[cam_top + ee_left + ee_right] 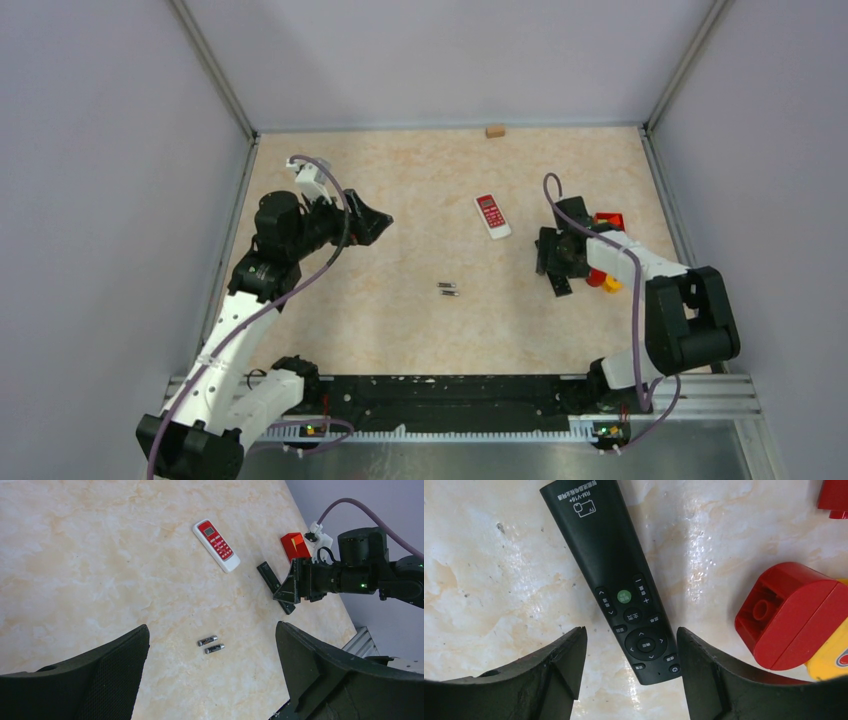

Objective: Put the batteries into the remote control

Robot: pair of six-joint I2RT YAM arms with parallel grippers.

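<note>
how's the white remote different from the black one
The white remote has a red face; the black remote is all black. The black remote is slimmer than the white remote. The black remote lies between the fingers of the closing right gripper; the white remote lies well away from it. Both lie flat, buttons up.
</note>
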